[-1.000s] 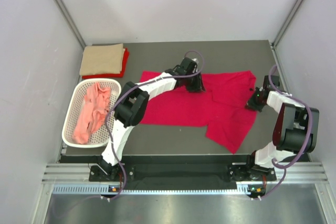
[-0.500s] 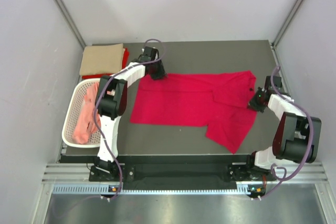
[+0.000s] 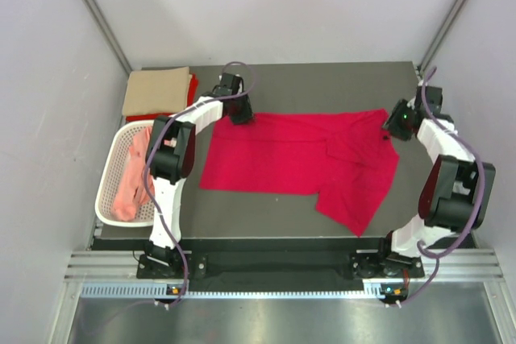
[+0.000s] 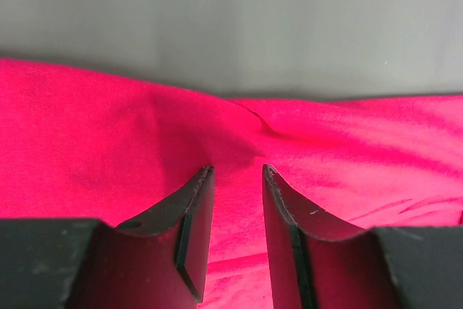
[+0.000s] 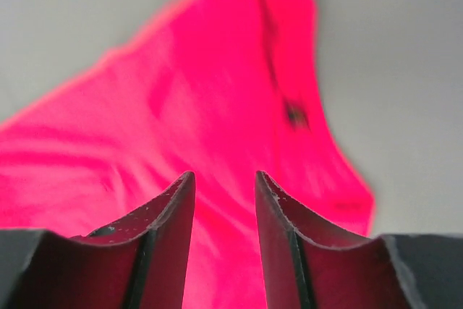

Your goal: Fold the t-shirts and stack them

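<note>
1. While both arms reach toward the far side of the dark table (image 3: 274,78), the crimson t-shirt (image 3: 274,159) lies spread across the middle of it. It's mostly flat, with one flap angling off toward the near right edge.
2. At the shirt's far left corner sits the left gripper (image 3: 240,115). From the left wrist cam, its fingers (image 4: 194,215) are a little apart, just a narrow gap with red cloth showing through it. A soft crease runs from the tips toward the shirt's edge. It doesn't look clamped on anything.
3. Over at the shirt's far right corner is the right gripper (image 3: 394,124). Its wrist cam shows fingers (image 5: 170,222) parted too, hanging over the cloth. There's a small dark mark (image 5: 293,115) on the fabric, too blurry to tell what it is.
4. At the table's far left corner, a folded tan t-shirt (image 3: 157,90) sits on top of a folded red t-shirt (image 3: 190,102), which peeks out along the right side.
5. Just nearer than that stack, on the left edge, is the white mesh basket (image 3: 105,187) with a salmon pink t-shirt (image 3: 137,175) bunched up inside.
</note>
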{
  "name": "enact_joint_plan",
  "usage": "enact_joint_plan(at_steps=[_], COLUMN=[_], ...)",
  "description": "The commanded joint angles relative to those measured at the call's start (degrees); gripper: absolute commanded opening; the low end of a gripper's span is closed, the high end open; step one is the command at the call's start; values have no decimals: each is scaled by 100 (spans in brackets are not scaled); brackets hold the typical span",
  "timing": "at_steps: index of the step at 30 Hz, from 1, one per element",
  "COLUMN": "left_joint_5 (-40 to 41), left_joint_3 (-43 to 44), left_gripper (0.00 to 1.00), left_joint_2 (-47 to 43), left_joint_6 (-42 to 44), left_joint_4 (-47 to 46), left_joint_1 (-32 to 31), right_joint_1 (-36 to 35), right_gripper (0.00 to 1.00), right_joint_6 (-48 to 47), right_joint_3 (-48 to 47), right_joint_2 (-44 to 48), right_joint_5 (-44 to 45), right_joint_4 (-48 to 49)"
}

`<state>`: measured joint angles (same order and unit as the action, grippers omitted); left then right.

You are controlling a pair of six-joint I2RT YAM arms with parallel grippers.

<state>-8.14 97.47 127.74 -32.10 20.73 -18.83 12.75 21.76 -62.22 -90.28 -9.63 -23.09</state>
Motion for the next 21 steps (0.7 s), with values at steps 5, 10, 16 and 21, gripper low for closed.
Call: enact_joint_plan(at_steps=[5,10,16,21], left_joint_5=[23,6,-91,-12], left_joint_3=[255,53,-53,-62], left_gripper=[39,38,38,38], left_joint_2=[-391,-241,-92,-101], left_joint_6=[292,178,151,160], left_joint_4=[177,1,-96,-183], left_joint_1=[134,266,398,441], right_joint_1=[174,333,421,456], right_gripper=[33,31,31,31], right_joint_6=[-568,-629,-638,-532], right_joint_3=[-1389,-2057,-2541,-2725], right_joint_2=[-1306,-2036,-2863,-3355], right_joint_5=[-768,-1041,-1252,-1392], right_joint_4=[885,1132,1211,1377])
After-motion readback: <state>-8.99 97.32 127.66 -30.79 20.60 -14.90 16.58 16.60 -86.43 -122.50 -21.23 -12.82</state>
